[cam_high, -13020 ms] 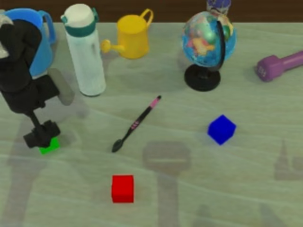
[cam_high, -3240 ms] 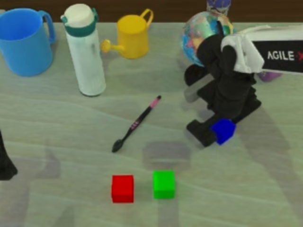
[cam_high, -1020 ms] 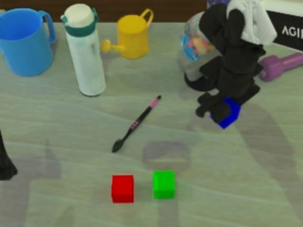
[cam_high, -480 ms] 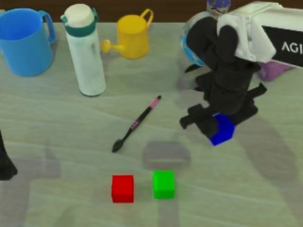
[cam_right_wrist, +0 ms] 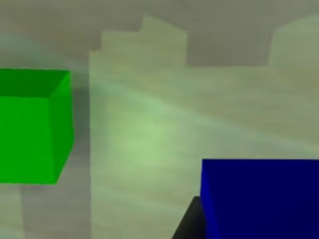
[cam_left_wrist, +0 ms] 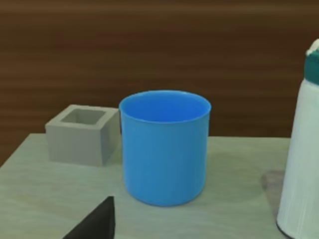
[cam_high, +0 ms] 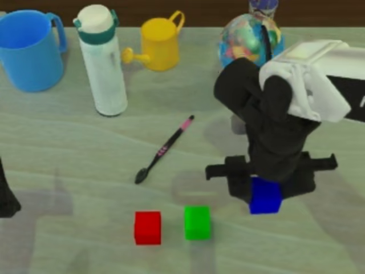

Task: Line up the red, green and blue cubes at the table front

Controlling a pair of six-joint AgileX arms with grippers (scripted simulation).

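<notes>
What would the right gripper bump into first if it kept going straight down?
Probably just the bare table. The right gripper, shut on the blue cube, points down beside the green cube, which sits clear of its line.

The right arm [cam_high: 285, 131] is covering the globe's [cam_high: 245, 37] base and the blue cube's [cam_high: 266, 198] top edge.

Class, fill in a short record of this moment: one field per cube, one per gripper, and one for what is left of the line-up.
red cube: on the table, front
green cube: beside the red cube, on its right, small gap
blue cube: held in the right gripper, right of green, not yet in line
left gripper: parked at the table's left edge
remaining: set blue beside green
</notes>
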